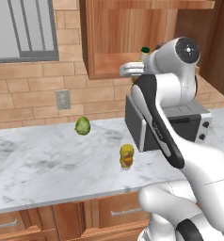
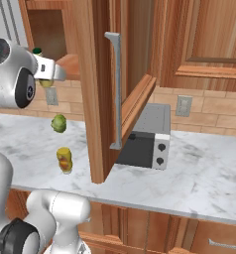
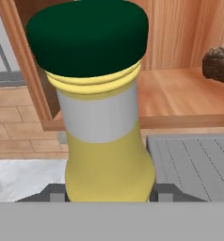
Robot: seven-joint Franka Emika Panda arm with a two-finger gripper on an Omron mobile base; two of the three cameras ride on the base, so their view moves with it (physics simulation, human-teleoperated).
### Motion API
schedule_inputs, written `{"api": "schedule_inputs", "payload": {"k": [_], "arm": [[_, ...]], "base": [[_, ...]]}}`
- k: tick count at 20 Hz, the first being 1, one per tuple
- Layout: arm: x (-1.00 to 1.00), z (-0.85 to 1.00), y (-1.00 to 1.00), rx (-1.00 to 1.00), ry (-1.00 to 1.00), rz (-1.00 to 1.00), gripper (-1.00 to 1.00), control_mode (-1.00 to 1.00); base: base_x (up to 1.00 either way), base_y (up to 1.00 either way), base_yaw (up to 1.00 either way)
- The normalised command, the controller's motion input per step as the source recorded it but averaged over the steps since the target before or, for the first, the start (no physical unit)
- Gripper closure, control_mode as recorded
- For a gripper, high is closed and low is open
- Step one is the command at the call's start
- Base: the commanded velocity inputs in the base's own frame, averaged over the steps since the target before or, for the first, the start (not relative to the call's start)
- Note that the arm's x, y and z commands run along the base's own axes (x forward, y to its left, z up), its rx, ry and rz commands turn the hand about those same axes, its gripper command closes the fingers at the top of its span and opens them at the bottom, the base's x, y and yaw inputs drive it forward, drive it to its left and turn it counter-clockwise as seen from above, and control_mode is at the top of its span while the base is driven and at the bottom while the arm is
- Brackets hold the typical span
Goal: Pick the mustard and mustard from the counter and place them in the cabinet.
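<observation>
The slim yellow mustard (image 3: 107, 141) with its dark green cap stands upright between my fingertips (image 3: 54, 192), and my gripper (image 3: 109, 193) is shut on its lower body. My gripper (image 1: 136, 70) holds it high, just in front of the open cabinet (image 1: 115, 44), with the cap (image 1: 145, 50) showing above the hand. In the right base view the gripper (image 2: 45, 69) hangs left of the cabinet's open door. The stubby mustard (image 1: 126, 156) (image 2: 64, 159) stands on the counter (image 1: 38, 164) below.
A grey boxy appliance (image 1: 180, 120) (image 2: 147, 136) sits on the counter under the cabinet. A green ball (image 1: 83, 125) (image 2: 59, 123) lies near the wall. A dark brown lump (image 3: 219, 63) rests on the cabinet shelf (image 3: 180, 89). The open door (image 2: 102, 89) juts over the counter.
</observation>
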Motion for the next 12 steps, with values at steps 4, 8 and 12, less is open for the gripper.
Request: {"api": "schedule_inputs", "payload": {"k": [4, 8, 12], "arm": [[0.18, 0.00, -0.04, 0.00, -0.01, -0.02, 1.00, -1.00], [0.06, 0.00, -0.27, 0.00, 0.00, 0.00, 1.00, -1.00], [0.12, 0.00, -0.34, 0.00, 0.00, 0.00, 1.00, -1.00]], "base": [[0.00, 0.00, 0.00], [0.00, 0.00, 0.00], [0.00, 0.00, 0.00]]}}
